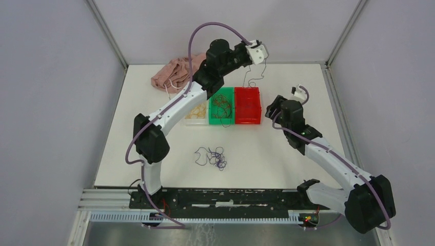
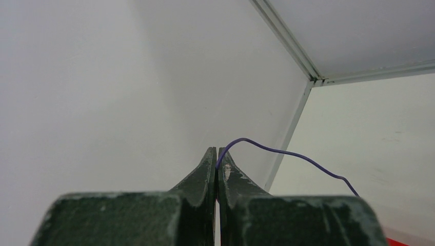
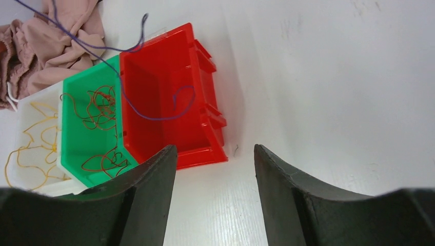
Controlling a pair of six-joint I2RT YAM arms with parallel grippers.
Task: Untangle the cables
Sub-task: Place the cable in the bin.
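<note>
Above the far side of the table, the left hand is raised and pinched shut on one purple cable, which hangs down by the red bin. The right hand hovers just right of that bin, fingers spread with nothing between them. Red-brown cables lie in the green bin, yellow cables in the white bin, and a purple tangle sits on the table nearer the arm bases
</note>
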